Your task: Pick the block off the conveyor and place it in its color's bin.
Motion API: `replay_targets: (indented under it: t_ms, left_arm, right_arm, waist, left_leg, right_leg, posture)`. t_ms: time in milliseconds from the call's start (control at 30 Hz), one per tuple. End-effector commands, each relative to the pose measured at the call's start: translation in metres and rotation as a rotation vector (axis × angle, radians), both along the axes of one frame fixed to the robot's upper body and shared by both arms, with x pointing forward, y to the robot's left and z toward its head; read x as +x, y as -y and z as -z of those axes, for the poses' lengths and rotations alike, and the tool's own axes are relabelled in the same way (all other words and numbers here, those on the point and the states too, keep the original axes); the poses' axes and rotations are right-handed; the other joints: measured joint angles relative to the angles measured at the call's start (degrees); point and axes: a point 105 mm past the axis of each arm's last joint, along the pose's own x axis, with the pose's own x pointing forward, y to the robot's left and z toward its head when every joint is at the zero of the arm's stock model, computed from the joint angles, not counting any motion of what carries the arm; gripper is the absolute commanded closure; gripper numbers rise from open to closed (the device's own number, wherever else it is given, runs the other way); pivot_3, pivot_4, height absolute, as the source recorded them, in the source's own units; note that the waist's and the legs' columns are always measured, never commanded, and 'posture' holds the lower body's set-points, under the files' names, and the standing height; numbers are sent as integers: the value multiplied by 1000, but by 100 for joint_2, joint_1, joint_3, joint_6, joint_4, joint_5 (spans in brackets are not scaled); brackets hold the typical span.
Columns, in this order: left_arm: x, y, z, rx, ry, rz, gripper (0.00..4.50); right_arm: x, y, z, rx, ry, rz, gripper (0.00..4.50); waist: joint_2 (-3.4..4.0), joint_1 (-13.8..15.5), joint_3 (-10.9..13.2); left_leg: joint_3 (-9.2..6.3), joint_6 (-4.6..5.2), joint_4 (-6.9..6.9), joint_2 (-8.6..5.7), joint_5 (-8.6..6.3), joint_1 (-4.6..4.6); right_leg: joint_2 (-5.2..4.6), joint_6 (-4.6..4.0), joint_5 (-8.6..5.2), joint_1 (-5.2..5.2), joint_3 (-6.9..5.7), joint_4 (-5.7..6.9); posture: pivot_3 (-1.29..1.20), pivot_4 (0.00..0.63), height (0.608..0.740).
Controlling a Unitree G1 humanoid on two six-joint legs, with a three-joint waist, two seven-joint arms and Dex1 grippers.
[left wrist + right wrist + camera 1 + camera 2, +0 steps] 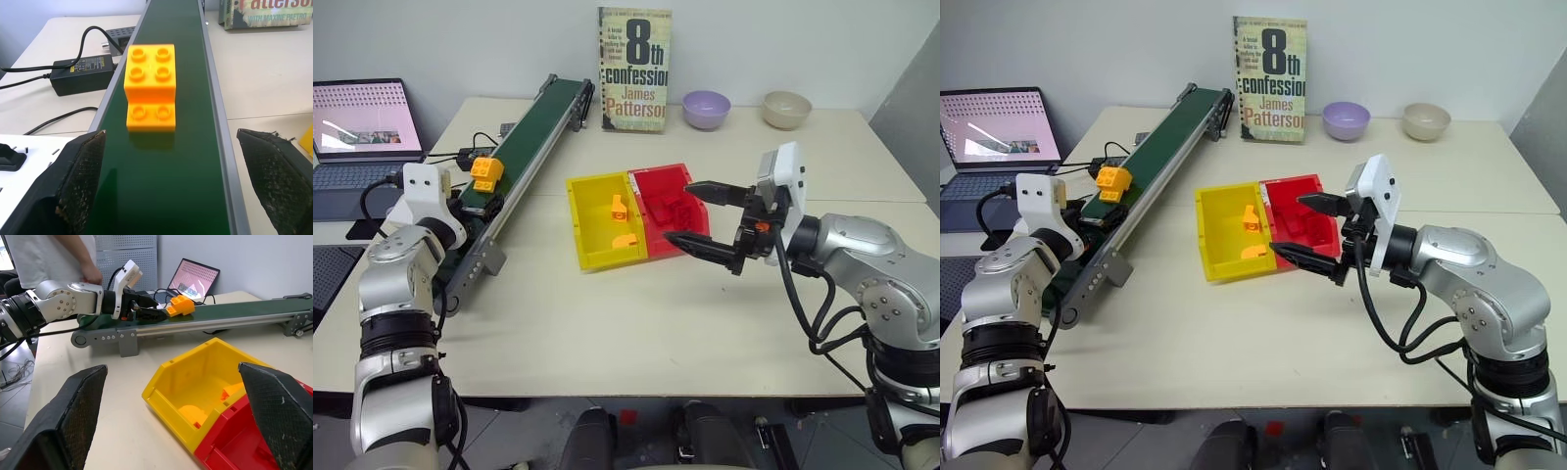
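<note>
- Yellow-orange block sits on the green conveyor, which runs along the counter's left side
- left tool spread wide, w/ fingers either side of the belt, block just ahead, not touching
- right tool also wide, nothing held, over the red bin
- yellow bin mid-counter, joined to the red one, w/ yellow pieces inside

Yellow-orange block on dark green conveyor, bright yellow bin – red bin alongside
</note>
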Motion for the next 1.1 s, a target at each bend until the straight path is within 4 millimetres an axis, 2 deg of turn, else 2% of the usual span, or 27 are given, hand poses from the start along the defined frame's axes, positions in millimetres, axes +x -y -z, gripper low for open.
replay_targets:
  t_ms: [33,67,167,567,600,800,900,1033,1100]
  left_arm:
    - [2,-3,-22,33,70,-1,43]
    - [2,-3,-22,29,73,-1,43]
    - [1,-5,-23,18,83,-8,455]
    - [-7,-13,-15,5,64,-35,2859]
    - [-8,-13,-15,5,63,-36,2975]
    - [-7,-6,-22,10,67,-7,2957]
    - [-2,19,-38,11,94,97,2957]
    - [0,77,-61,5,106,359,2957]
    - [-3,113,-64,18,77,528,2957]
  right_arm:
    - [-6,1,-12,13,50,-10,0]
    - [-6,1,-12,12,51,-9,0]
    - [-5,2,-13,12,52,-6,0]
    - [-4,3,-17,19,57,4,0]
    - [-4,3,-17,21,58,4,0]
    - [-1,5,-19,28,65,35,0]
    - [0,10,-19,21,76,77,0]
    - [0,22,-17,-13,86,154,0]
    - [-2,27,-14,-33,84,185,0]
  waist:
    - [0,0,0]
    - [0,0,0]
    - [0,0,0]
    - [0,-1,0]
    - [0,-1,0]
    - [0,2,0]
    - [0,6,0]
    - [-1,51,0]
    - [-1,54,0]
  left_leg:
    - [0,0,0,0,0,0]
    - [-1,0,0,0,0,0]
    - [-1,0,0,0,0,0]
    - [0,0,0,1,0,0]
    - [-1,0,0,2,0,0]
    - [-5,0,0,2,0,0]
    - [-2,0,0,2,0,-1]
    - [-6,0,1,-6,0,-16]
    - [-5,-1,1,-10,0,-17]
  right_leg:
    - [0,0,0,0,0,0]
    - [-1,0,0,0,0,0]
    - [-1,0,0,0,-1,0]
    - [-4,0,0,0,0,0]
    - [-6,0,0,0,0,0]
    - [-7,0,0,0,-1,1]
    - [-7,0,0,0,-1,-1]
    - [-4,0,0,-2,-7,-8]
    - [-3,0,0,-1,-3,-10]
  posture:
    - [0,150,740]
    - [0,150,740]
    - [0,150,740]
    - [0,150,740]
    - [0,150,740]
    - [0,150,740]
    - [0,150,740]
    - [0,150,740]
    - [0,150,740]
